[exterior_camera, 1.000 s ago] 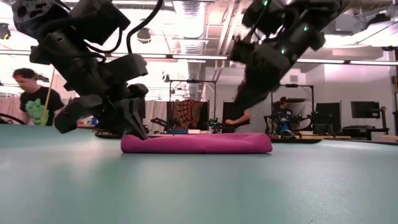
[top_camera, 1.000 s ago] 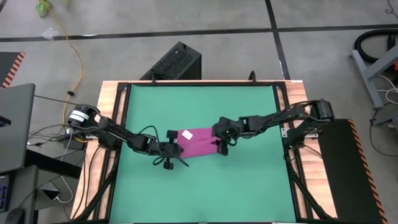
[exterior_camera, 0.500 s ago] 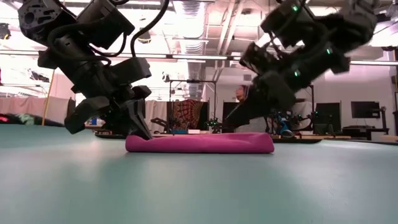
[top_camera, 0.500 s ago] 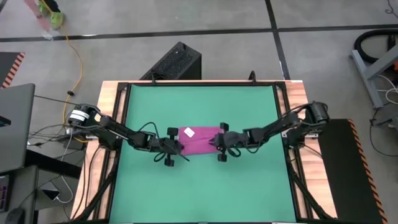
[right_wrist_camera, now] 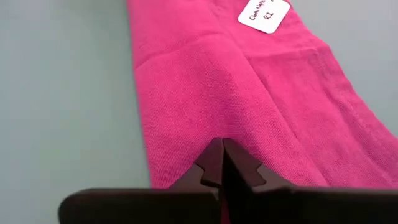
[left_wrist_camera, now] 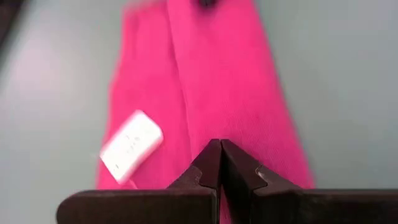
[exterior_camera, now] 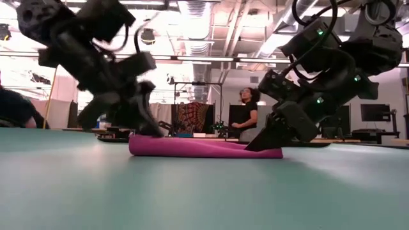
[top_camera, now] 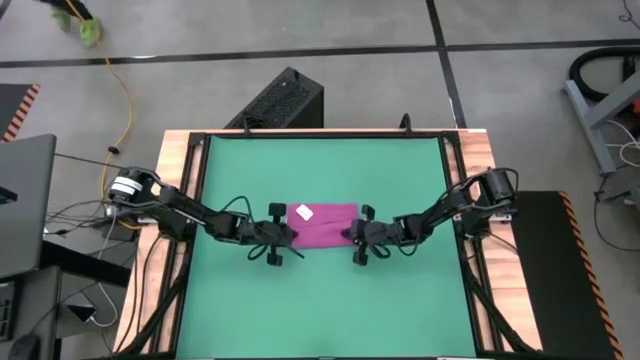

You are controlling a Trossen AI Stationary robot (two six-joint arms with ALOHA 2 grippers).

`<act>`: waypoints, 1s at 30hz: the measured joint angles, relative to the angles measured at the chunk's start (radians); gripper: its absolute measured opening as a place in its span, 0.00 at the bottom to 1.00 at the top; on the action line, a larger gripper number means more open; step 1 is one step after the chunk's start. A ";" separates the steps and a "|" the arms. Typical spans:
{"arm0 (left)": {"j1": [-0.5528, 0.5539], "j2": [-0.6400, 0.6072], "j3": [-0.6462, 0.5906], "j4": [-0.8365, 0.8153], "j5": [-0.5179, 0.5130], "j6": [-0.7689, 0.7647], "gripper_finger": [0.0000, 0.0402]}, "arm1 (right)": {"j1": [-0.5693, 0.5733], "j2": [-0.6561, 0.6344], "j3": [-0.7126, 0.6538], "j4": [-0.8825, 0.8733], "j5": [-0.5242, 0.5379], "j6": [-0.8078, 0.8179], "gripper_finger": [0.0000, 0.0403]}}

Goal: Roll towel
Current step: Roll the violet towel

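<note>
Towel (top_camera: 322,224) folded flat mid-tabletop (top_camera: 330,310), white tag (top_camera: 301,212) up. Left pincer (top_camera: 282,235) and right pincer (top_camera: 356,236) pinched on opposite short ends. Risk: thin bite catching top layer only, uneven pull skewing roll, fabric slipping free.

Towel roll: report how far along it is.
Done: the towel lies folded into a narrow strip on the green mat, white tag up. In hand: the left gripper and the right gripper are each shut on one short end. Left: no rolled turns show, so all the rolling remains.
</note>
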 joint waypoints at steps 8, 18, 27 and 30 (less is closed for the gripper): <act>-0.061 -0.036 -0.035 0.214 -0.165 0.034 0.00 | 0.005 0.010 0.000 -0.008 0.017 0.020 0.04; -0.084 0.099 -0.093 0.338 -0.098 -0.051 0.00 | 0.003 0.012 -0.001 -0.008 0.019 0.021 0.06; -0.019 0.193 -0.093 0.326 -0.146 -0.075 0.00 | 0.021 -0.003 -0.005 0.069 0.027 0.019 0.06; -0.006 0.190 -0.093 0.316 -0.122 -0.076 0.00 | 0.048 -0.052 -0.009 0.053 0.058 -0.004 0.06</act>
